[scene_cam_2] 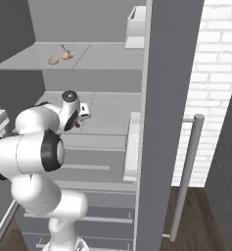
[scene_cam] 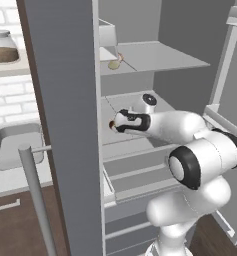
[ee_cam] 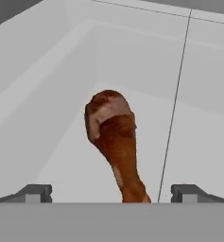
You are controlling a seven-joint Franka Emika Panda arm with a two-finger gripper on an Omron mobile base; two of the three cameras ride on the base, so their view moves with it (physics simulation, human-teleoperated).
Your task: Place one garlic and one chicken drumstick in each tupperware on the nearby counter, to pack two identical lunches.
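A reddish-brown chicken drumstick (ee_cam: 113, 137) lies on the middle fridge shelf, meaty end away from the hand and bone end pointing between my fingertips. My gripper (ee_cam: 111, 193) is open, one tip on each side of the bone, not touching it. The left base view has the gripper (scene_cam: 114, 123) reaching into the fridge, with a bit of the drumstick (scene_cam: 111, 124) at its tip. Two garlic bulbs (scene_cam: 114, 63) (scene_cam_2: 59, 55) rest on the shelf above. A pale-grey tupperware (scene_cam: 15, 145) sits on the counter (scene_cam: 10, 185) to the left.
The open fridge door (scene_cam: 65, 125) with its long bar handle (scene_cam: 35, 200) stands between the shelves and the counter. A white bin is fixed to the inside of the door. On the wall shelf stands a glass jar (scene_cam: 2, 47). Drawers lie below the middle shelf.
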